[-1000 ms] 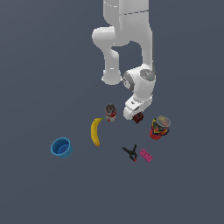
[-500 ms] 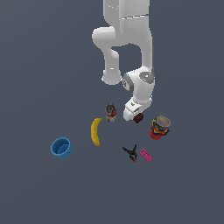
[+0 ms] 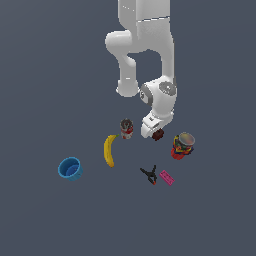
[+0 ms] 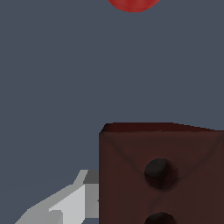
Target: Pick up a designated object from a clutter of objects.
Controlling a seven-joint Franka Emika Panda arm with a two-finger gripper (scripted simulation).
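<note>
The dark reddish-brown block (image 3: 158, 134) with round holes lies on the floor between the two cans. My gripper (image 3: 153, 132) is down at it, on its side toward the exterior view's left. In the wrist view the block (image 4: 162, 175) fills the near corner, and one grey finger (image 4: 74, 199) lies against its side. The other finger is hidden, so I cannot tell whether the jaws are closed on the block. The banana (image 3: 109, 150), the blue cup (image 3: 70, 169), the black clamp (image 3: 149, 174) and the pink flat piece (image 3: 166, 178) lie apart from it.
A small red-labelled can (image 3: 126, 128) stands close to the gripper toward the exterior view's left. A bigger colourful can (image 3: 182, 145) stands toward the exterior view's right. A red rounded shape (image 4: 133, 4) shows at the wrist view's edge. The floor is dark grey.
</note>
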